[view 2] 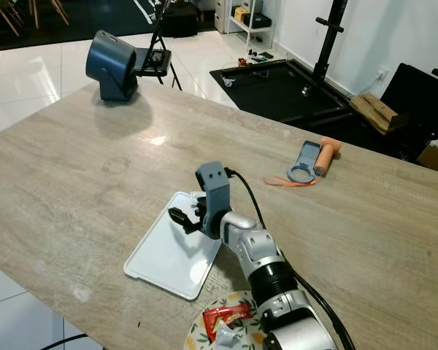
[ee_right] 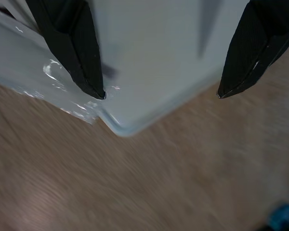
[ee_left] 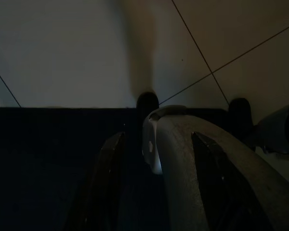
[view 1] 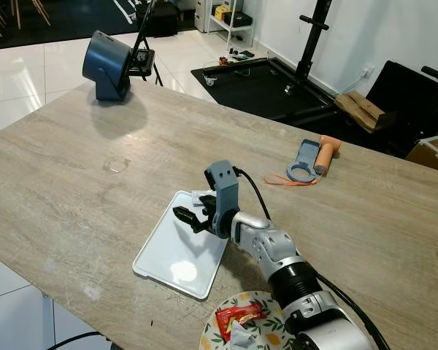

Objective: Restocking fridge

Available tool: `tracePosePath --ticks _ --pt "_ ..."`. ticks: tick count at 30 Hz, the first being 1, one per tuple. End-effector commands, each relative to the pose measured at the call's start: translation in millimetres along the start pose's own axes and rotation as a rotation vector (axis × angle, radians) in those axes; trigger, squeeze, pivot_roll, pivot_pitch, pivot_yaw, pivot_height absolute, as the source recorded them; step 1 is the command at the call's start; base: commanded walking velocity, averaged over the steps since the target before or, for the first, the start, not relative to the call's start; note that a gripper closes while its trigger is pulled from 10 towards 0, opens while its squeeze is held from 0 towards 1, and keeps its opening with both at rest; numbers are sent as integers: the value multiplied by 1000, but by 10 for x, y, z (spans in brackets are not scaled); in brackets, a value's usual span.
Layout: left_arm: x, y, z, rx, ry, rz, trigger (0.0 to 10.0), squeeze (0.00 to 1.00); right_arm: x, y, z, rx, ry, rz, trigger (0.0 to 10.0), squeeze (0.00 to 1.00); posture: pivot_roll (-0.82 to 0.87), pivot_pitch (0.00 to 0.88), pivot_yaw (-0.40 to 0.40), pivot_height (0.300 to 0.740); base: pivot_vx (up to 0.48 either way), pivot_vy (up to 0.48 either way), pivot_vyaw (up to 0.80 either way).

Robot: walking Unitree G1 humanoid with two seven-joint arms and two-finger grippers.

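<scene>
Over the white tray (view 1: 177, 251) on the table (view 1: 73, 182), seen from my head, my right gripper (view 1: 192, 216) hovers with its black fingers spread and nothing between them. At the table's near edge, by my forearm, a patterned plate (view 1: 270, 337) holds a red snack packet (view 1: 239, 315); a blue-and-orange tool (view 1: 312, 159) lies well apart on the far side, and a dark blue device (view 1: 106, 64) stands at the far corner.

Along my right wrist, the two fingertips (ee_right: 89, 82) stand wide apart above a corner of the tray, bare wood beyond it.

Along my left wrist, all is dark: floor tiles, a grey curved part, my left arm hanging idle; I cannot tell how that gripper is set.

No fridge is in sight, so I judge I am working at the tray. Next I would need to stay at the tray's far corner and close on the clear packet there.
</scene>
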State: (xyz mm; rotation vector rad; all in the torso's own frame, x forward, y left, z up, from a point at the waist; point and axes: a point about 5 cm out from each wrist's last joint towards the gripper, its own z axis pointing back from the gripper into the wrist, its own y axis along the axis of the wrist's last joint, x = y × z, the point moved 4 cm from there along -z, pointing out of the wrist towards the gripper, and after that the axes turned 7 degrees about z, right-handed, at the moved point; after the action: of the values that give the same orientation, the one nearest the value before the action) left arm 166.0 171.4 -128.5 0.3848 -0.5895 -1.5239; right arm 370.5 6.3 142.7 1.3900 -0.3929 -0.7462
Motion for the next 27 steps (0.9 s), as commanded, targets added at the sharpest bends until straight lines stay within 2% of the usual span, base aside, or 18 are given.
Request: tracePosePath --ticks 1,5,7,8,10,12,14,16,19,20,22,23,25,26,27 --pt "101 -559 127 -188 -20 34 10000 0 -105 99 -23 33 62 -23 10000 1000 -29 174 -80 740 0 0 0" --pt "99 -564 129 -189 -19 34 10000 0 -88 173 -9 68 69 -43 10000 1000 -27 174 -80 740 0 0 0" --pt "97 -567 131 -190 -18 34 10000 0 11 208 -26 80 0 -15 10000 1000 -27 175 -81 740 0 0 0" --pt "97 -567 131 -190 -18 34 10000 0 11 208 -26 80 0 -15 10000 1000 -27 175 -81 740 0 0 0" --pt "97 -567 131 -190 -19 34 10000 0 81 199 -40 69 -60 38 10000 1000 -27 175 -81 740 0 0 0" --pt "98 -568 131 -189 -19 34 10000 0 124 150 -53 29 -114 191 10000 1000 -26 177 -81 740 0 0 0" --pt "98 -568 131 -189 -19 34 10000 0 124 150 -53 29 -114 191 10000 1000 -26 177 -81 740 0 0 0" --pt "99 -570 132 -190 -20 34 10000 0 116 59 -64 -21 -130 301 10000 1000 -24 178 -80 740 0 0 0" --pt "96 -570 133 -190 -19 34 10000 0 87 14 -67 -42 -114 316 10000 1000 -22 179 -79 740 0 0 0" --pt "92 -570 134 -190 -19 34 10000 0 71 -2 -70 -48 -102 320 10000 918 -22 179 -79 740 0 0 0" --pt "88 -571 135 -190 -18 33 10000 0 60 -13 -71 -51 -94 322 10000 918 -22 179 -79 740 0 0 0" --pt "84 -573 136 -191 -17 33 10000 0 71 -21 -70 -54 -99 327 10000 847 -22 179 -79 740 0 0 0" --pt "82 -574 137 -191 -17 32 10000 0 83 -25 -70 -55 -105 330 10000 847 -22 179 -79 740 0 0 0" --pt "79 -574 138 -191 -17 32 10000 0 110 -30 -66 -62 -120 339 10000 769 -24 179 -76 740 0 0 0" --pt "78 -574 138 -192 -16 32 10000 0 129 -36 -68 -65 -132 349 10000 769 -24 179 -76 740 0 0 0"
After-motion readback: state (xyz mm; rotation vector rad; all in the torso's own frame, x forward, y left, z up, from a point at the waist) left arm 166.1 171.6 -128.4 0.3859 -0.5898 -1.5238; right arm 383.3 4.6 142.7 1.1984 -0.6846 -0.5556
